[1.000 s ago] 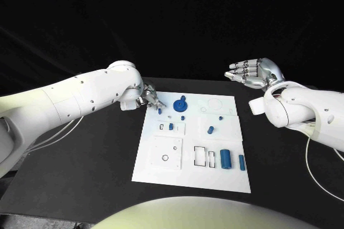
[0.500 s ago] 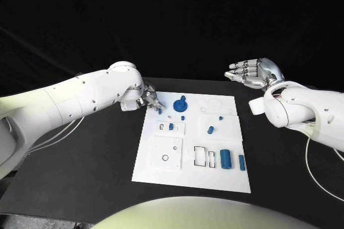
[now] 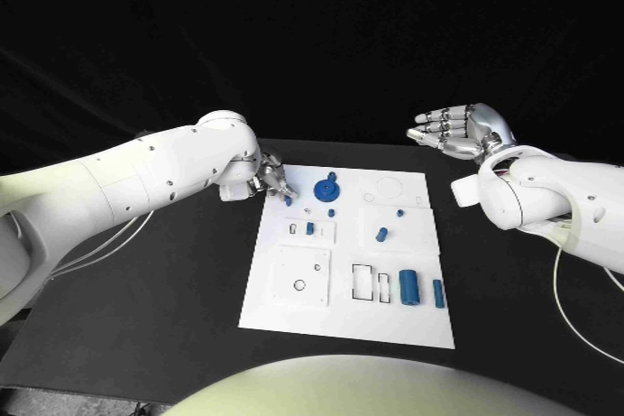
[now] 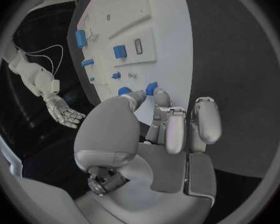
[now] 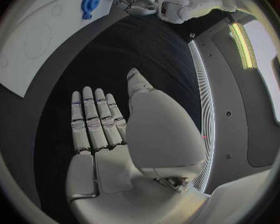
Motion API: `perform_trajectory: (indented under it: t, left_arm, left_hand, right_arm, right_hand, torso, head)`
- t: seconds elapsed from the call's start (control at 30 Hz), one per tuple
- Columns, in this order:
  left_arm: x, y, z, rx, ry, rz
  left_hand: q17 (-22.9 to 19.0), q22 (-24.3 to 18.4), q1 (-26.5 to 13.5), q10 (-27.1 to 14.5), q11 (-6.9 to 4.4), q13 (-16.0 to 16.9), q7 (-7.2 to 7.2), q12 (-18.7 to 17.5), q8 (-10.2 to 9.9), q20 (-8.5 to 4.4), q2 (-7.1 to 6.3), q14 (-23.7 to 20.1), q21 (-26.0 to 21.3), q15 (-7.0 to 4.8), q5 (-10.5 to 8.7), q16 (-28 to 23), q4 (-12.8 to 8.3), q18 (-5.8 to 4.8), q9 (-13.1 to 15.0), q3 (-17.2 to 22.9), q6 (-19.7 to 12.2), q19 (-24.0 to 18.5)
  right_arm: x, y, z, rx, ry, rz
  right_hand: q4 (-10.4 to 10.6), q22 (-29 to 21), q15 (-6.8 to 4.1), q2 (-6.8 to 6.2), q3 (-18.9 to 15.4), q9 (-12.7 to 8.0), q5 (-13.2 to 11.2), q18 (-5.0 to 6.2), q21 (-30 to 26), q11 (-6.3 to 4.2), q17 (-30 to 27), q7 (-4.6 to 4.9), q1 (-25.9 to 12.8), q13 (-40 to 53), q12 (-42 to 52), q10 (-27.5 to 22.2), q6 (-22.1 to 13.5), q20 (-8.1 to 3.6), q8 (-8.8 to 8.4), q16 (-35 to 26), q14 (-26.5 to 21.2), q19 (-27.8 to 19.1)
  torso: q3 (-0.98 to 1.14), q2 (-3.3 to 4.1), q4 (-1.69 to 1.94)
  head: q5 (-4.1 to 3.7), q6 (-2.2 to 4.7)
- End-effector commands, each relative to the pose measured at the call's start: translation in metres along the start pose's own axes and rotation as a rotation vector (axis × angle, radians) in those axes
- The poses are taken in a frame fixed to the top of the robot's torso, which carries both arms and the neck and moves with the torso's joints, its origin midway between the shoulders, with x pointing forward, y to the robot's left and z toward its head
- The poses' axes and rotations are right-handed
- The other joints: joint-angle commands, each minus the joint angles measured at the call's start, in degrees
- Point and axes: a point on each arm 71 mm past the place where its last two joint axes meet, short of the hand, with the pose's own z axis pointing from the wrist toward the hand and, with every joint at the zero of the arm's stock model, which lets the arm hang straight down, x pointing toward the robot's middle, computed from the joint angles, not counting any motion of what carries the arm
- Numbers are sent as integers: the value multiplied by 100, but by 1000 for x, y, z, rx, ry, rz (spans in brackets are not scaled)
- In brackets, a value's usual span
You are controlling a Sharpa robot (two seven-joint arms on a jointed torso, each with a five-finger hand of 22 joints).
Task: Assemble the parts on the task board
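Note:
The white task board (image 3: 390, 326) lies in the middle of the black table. My left hand (image 3: 270, 180) is at the board's far left corner, and its thumb and a fingertip (image 4: 160, 97) are open around a small blue part (image 3: 288, 199) on the board. Just right of it sits a blue gear (image 3: 325, 192). Further along are a short blue peg (image 3: 381, 235), a blue piece in a slot (image 3: 309, 228), and two blue cylinders (image 3: 409, 287) at the near right. My right hand (image 3: 458, 132) hangs open, palm turned inward, beyond the far right corner.
Rectangular cut-outs (image 3: 371, 283) and a square plate with round holes (image 3: 302, 276) take up the board's near half. Black table (image 3: 143, 290) surrounds the board on all sides. White cables (image 3: 573, 308) trail along the right arm.

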Motion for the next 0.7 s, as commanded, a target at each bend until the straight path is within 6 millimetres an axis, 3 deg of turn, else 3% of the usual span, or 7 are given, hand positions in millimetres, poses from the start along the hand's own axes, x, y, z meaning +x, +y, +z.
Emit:
perform_trajectory:
  t: [0.03,0.13,0.23,0.27,0.37,0.7]
  left_arm:
    - [1,-2,0,12,8,-14]
    - [0,-2,0,17,4,-29]
    - [0,-2,0,22,0,-43]
    - [0,-2,0,23,-1,-46]
    - [1,-1,-1,29,-5,-61]
    - [4,2,-12,83,-30,-152]
  left_hand:
    - [592,0,75,4,-28,-11,-14,-28,34,-27,-5,305,33,-43,-7,13,2,49,8,51,-15,9]
    - [593,3,249,5,-39,-18,-26,-33,49,-33,47,305,32,-54,-8,13,-68,49,19,194,-31,7]
    - [603,32,684,15,-64,-25,-45,-57,109,-54,104,310,44,-85,-19,18,-415,44,87,778,-119,20]
    - [608,48,721,35,-27,-62,28,-99,205,-56,13,313,53,-37,-25,21,-617,43,181,1393,-169,25]
    - [617,76,569,65,-21,-79,17,-98,288,-34,-125,317,67,-43,-28,26,-801,38,270,1796,-213,37]
    - [726,234,353,224,-35,67,11,12,372,-41,-252,365,145,-58,-5,87,-1105,7,356,2307,-152,145]
  right_arm:
    - [1,1,0,-6,13,0]
    - [1,1,0,-6,13,0]
    - [1,1,0,-6,13,1]
    - [1,1,0,-6,13,1]
    - [1,1,0,-7,13,1]
    - [1,0,0,-7,11,1]
  right_hand:
    - [-2,-5,-5,41,-30,-5,7,22,21,18,-6,294,-15,-5,-27,36,35,-10,-35,-34,28,38]
    - [-2,-5,-5,41,-30,-5,7,22,21,18,-6,294,-15,-5,-27,36,35,-10,-35,-34,28,38]
    - [-2,-5,-5,41,-30,-5,7,22,21,18,-6,294,-15,-5,-27,36,35,-10,-35,-34,28,38]
    - [-2,-5,-5,41,-30,-5,7,22,21,18,-6,294,-15,-5,-27,36,35,-10,-35,-34,28,38]
    - [-2,-5,-5,41,-30,-5,7,22,21,18,-6,294,-15,-5,-27,36,35,-10,-35,-34,28,38]
    - [-10,-30,-6,57,-29,-11,6,22,18,16,-20,293,-15,-5,-28,40,40,-10,-38,-47,40,48]
  torso:
    - [1,-5,3]
    - [0,-6,1]
    - [-1,-4,-2]
    - [-1,-4,-2]
    - [0,-3,-1]
    - [3,-4,5]
  head:
    - [1,-5]
    - [-3,-5]
    - [0,-3]
    - [0,-3]
    - [1,-3]
    - [11,5]
